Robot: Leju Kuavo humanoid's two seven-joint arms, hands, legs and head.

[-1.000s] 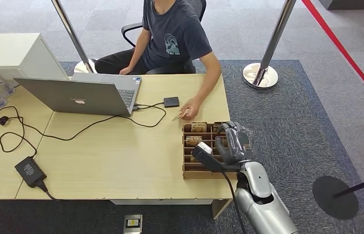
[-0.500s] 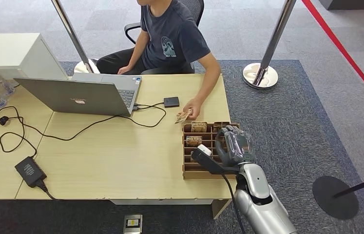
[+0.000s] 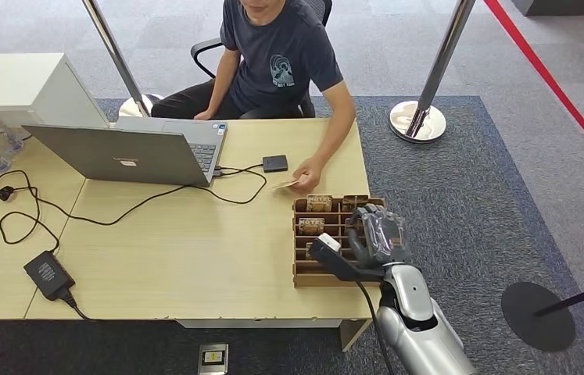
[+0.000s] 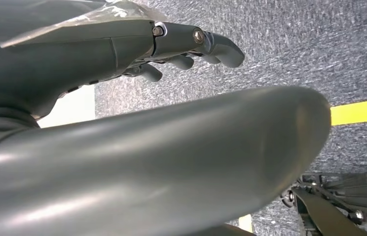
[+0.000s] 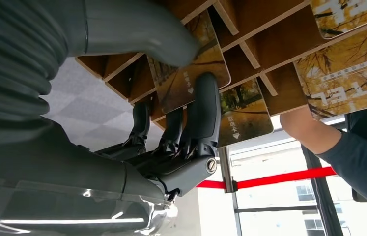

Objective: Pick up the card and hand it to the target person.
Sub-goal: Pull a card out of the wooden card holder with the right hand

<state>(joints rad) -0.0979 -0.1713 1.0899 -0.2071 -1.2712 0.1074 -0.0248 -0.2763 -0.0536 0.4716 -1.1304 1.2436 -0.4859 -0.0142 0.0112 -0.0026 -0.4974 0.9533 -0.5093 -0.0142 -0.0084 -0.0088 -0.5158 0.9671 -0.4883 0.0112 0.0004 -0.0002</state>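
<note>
Wooden tabletop (image 3: 195, 250), pale, carrying all items below.

Person (image 3: 281, 62), seated at its far side; one of their hands (image 3: 308, 173) rests on the tabletop just beyond the rack, holding what looks like a small card. I cannot tell what that card is.

Laptop (image 3: 128, 148), open, well apart from my work.

Rack (image 3: 301, 273), brown slotted wood, at the near right corner of the tabletop; several slots hold cards printed with autumn trees.

My right hand (image 3: 374, 233), over the right part of the rack. In the right wrist view its thumb lies on the face of one card (image 5: 191, 73) and its dark fingers (image 5: 206, 113) are close to it, but I cannot tell whether the card is pinched; it stands in its slot with a second card just beside it.

My left hand (image 4: 191, 44), hanging over grey carpet, fingers loosely apart, holding nothing.

Status, as judged:
- Reach to the rack: done.
- Grasp on the card: whether it is made, and how firm it is, I cannot tell.
- Lift clear of the slot: not yet done.
- Carry across to the person and release into their hand: not yet done.

Most of the task is left. The neighbouring card may drag out with mine when I lift.
</note>
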